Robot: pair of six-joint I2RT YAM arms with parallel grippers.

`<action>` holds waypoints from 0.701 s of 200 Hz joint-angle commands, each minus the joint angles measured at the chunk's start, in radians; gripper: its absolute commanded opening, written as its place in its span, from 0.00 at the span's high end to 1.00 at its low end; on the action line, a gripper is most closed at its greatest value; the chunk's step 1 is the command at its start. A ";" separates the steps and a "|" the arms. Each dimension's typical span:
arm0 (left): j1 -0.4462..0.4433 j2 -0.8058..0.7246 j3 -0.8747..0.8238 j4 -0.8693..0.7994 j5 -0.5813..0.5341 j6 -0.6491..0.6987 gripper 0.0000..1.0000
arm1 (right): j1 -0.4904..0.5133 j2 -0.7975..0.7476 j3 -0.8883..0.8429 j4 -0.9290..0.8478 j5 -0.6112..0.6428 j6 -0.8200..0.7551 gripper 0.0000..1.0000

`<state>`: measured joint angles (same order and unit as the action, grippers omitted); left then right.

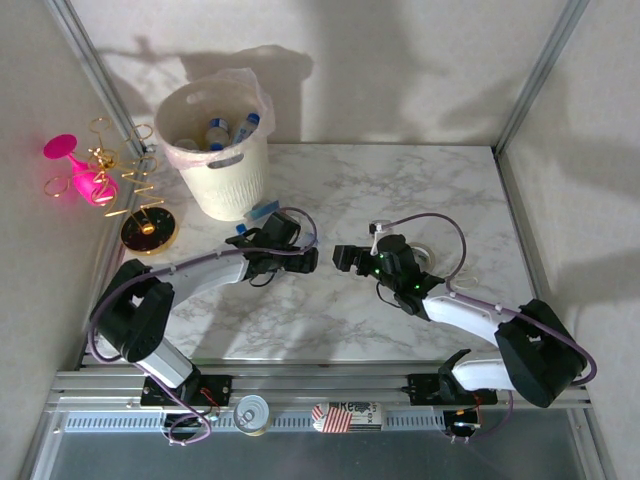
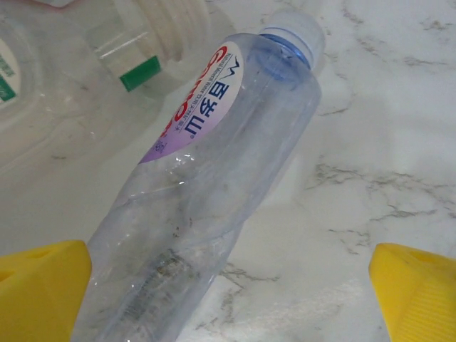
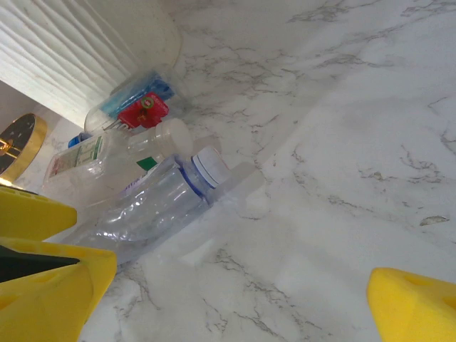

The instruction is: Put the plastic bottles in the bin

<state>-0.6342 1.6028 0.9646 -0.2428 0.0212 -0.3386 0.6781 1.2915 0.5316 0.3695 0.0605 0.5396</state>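
With the left gripper (image 2: 228,285) spread astride the off-centre clear bottle (image 2: 221,164), the bottle could be squeezed out sideways on closing.

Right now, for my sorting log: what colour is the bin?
Cream-white, ribbed; the bin shows best in the top external view.

Pink glass (image 1: 62,148) beside gold wire stand (image 1: 125,170), black gold-rimmed disc (image 1: 150,230), tin can (image 1: 251,413) on front rail, marble table (image 1: 400,180)

The marbled white table (image 1: 420,180) carries a clear bottle (image 2: 214,178) lying between the yellow fingers (image 2: 39,285) of the left gripper (image 2: 228,288), with more bottles (image 3: 139,110) and the ribbed bin (image 1: 228,185) beyond the fingertips.
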 commanded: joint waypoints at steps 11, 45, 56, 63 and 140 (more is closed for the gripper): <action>-0.007 0.079 0.035 -0.039 -0.098 0.034 0.00 | -0.005 -0.042 -0.028 -0.006 0.034 0.007 0.01; -0.007 0.144 0.049 -0.036 -0.103 0.050 0.01 | -0.005 -0.055 -0.036 -0.012 0.042 0.005 0.01; -0.009 0.156 0.052 -0.031 -0.099 0.054 0.04 | -0.005 -0.056 -0.036 -0.014 0.045 0.005 0.01; -0.009 0.160 0.052 -0.030 -0.096 0.057 0.06 | -0.005 -0.058 -0.037 -0.014 0.046 0.003 0.01; -0.031 0.155 0.056 -0.008 -0.076 0.092 0.40 | -0.005 -0.050 -0.035 -0.007 0.037 -0.003 0.01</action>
<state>-0.6518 1.7576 0.9936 -0.2443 -0.0494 -0.2680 0.6781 1.2541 0.5026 0.3542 0.0860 0.5396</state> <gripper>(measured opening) 0.636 0.988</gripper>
